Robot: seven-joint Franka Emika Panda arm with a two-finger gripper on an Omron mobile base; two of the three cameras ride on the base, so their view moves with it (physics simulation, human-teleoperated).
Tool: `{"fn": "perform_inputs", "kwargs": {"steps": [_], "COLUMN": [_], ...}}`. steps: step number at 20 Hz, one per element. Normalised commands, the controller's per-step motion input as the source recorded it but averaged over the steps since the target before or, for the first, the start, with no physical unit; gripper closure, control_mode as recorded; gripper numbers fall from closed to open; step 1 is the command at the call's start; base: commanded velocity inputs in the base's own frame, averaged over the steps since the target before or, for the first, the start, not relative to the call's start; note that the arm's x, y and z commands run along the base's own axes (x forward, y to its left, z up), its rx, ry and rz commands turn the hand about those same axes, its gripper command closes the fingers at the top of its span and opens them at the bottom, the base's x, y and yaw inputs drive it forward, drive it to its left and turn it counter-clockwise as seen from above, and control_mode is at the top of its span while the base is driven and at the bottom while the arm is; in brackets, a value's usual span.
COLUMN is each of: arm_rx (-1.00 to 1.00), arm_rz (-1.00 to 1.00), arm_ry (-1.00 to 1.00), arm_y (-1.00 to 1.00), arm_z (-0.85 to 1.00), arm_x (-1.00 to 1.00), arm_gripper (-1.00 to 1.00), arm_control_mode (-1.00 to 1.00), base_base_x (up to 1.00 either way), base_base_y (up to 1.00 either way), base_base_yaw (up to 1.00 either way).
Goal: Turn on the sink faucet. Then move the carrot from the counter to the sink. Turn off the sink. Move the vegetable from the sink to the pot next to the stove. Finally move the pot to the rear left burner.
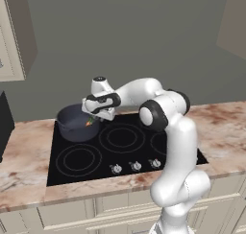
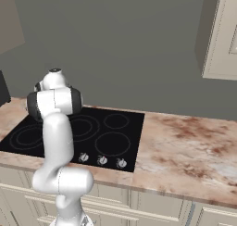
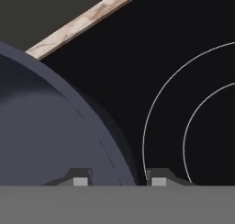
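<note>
Pot point(image 1: 76, 124): dark grey, round, standing upright on the black stovetop point(image 1: 120, 146) at its rear left corner, over the rear left burner; in the hand view its rim point(image 3: 98, 131) curves across the lower left, with dark cooktop to its right.
Carrot point(image 1: 89, 123): a small orange piece lying inside the pot, near the wall closest to the claw.
Claw point(image 1: 94, 118): at the pot's right-hand rim, reaching from the arm's wrist. In the hand view the two finger tips point(image 3: 81, 178) stand apart, one on the inner side of the pot wall and one on the outer side, so the rim passes between them; whether the pads touch the wall cannot be told.
Arm point(image 1: 166, 115): white with dark joints, rising from the lower right of the left base view and bending leftward across the stovetop; in the right base view its shoulder point(image 2: 54, 102) hides the pot.
Burner rings point(image 3: 183, 122): white circles on the black glass, just beside the pot in the hand view.
Knobs point(image 1: 136, 166): more than three, in a row along the stovetop's front edge.
Worktop point(image 2: 190, 146): mottled pink-brown stone on both sides of the stovetop; a strip point(image 3: 87, 19) shows behind the pot in the hand view.
</note>
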Motion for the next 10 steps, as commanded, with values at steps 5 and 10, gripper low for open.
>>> {"fn": "perform_inputs", "kwargs": {"steps": [5, 10], "arm_rx": [0.00, 0.00], "arm_rz": [-0.01, -0.01], "arm_ry": [0.00, 0.00], "arm_y": [0.00, 0.00], "arm_z": [0.00, 0.08], "arm_x": [0.00, 0.00], "arm_gripper": [-1.00, -1.00], "arm_control_mode": [-1.00, -1.00], "base_base_x": [0.00, 0.00], "base_base_y": [0.00, 0.00], "base_base_yaw": [0.00, 0.00]}}
